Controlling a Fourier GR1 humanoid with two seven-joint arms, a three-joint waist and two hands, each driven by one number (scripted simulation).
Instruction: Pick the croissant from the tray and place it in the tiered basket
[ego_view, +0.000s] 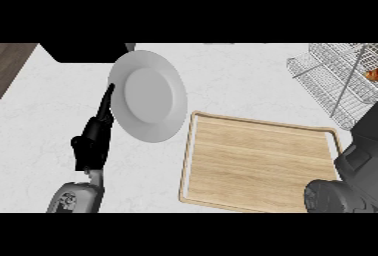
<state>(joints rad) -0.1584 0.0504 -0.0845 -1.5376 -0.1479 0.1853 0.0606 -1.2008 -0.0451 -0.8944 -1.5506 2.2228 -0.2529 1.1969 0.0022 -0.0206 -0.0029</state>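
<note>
White marbled worktop (44, 120) fills the head view, with a dark strip of wood at the far left edge. A wooden tray (258, 162) lies at centre-right, its surface bare; no croissant rests on it. A grey-white plate (148, 95) is held just left of the tray, near its far corner. At the upper right stands the wire tiered basket (332, 75), and a small patch of orange-brown, which I judge to be the croissant (371, 74), shows at the basket's right edge, mostly cut off by the view. Its long axis cannot be told.

The left robot hand (102, 117) shows at the plate's left rim, gripping it and holding the plate up at a tilt. The right arm (353, 170) rises along the right edge toward the basket, but its robot hand lies outside the view, so its grasp cannot be told. The croissant lies far to the right of the left robot hand, so the right arm is much nearer. Judged from this, the placing looks under way or nearly done.
</note>
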